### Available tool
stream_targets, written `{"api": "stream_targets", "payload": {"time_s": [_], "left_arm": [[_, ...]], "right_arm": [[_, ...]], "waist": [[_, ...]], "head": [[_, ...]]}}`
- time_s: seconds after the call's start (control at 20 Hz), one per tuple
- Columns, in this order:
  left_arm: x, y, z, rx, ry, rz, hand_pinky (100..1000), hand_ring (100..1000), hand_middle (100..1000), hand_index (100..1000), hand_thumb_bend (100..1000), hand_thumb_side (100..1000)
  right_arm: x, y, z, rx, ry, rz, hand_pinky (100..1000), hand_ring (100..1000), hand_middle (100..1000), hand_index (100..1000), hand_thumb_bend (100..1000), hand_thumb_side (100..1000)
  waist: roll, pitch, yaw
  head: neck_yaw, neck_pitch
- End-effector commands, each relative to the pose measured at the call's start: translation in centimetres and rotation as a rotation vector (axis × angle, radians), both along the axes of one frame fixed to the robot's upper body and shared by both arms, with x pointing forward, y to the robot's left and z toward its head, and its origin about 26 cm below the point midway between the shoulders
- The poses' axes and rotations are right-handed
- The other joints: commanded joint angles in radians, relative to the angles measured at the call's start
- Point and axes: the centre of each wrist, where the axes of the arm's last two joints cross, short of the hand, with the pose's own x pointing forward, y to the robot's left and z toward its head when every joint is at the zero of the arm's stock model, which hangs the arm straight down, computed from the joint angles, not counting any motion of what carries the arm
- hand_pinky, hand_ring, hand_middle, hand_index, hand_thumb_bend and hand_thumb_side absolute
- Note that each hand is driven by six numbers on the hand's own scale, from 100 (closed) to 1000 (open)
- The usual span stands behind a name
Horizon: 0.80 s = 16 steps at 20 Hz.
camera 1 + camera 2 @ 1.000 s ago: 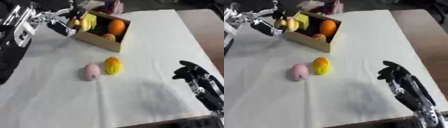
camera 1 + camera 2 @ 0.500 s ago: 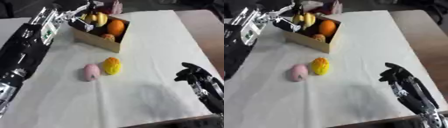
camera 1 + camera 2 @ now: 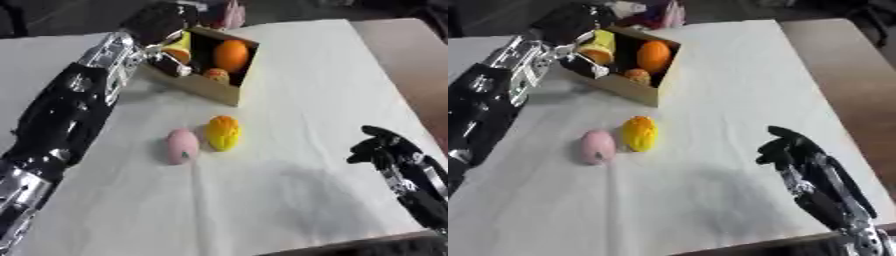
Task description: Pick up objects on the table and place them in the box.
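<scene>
The robot's left hand is over the near-left corner of the open brown cardboard box, but whether its fingers are curled or holding anything cannot be told; a yellow object shows just beside it at the box's rim, and a round orange fruit and a smaller orange-red piece lie inside, just to that hand's right. Well below that hand on the white tablecloth lie a pink oval object and a yellow-orange ridged object, just beside each other. The right hand hovers above the table at the lower right, its fingers relaxed and empty, well apart from both objects to its left.
</scene>
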Motion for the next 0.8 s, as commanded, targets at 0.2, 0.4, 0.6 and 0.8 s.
{"api": "stream_targets", "payload": {"time_s": [0.2,0.4,0.6,0.8], "left_arm": [[-2.9,1.7,4.3,-0.120,-0.040,-0.145,755,679,609,767,185,200],[-6.3,1.8,5.4,-0.040,0.099,-0.266,761,690,625,777,187,246],[-9.4,1.8,5.0,0.190,0.292,-0.313,765,709,665,797,258,301],[-10.7,1.4,3.5,0.349,0.453,-0.311,765,715,682,809,281,320]], "right_arm": [[0.0,-0.8,0.7,-0.005,-0.029,-0.033,701,624,627,882,100,588],[0.0,-1.1,0.7,-0.013,-0.034,-0.047,701,624,627,882,100,583],[0.0,-1.3,0.8,-0.016,-0.039,-0.058,701,624,627,882,100,581],[0.0,-1.4,0.8,-0.019,-0.041,-0.059,702,624,627,882,100,581]], "waist": [[0.003,-0.013,0.021],[0.004,-0.015,0.030],[0.006,-0.014,0.032],[0.007,-0.014,0.031]], "head": [[-0.026,-0.019],[-0.036,-0.021],[-0.038,-0.022],[-0.038,-0.022]]}}
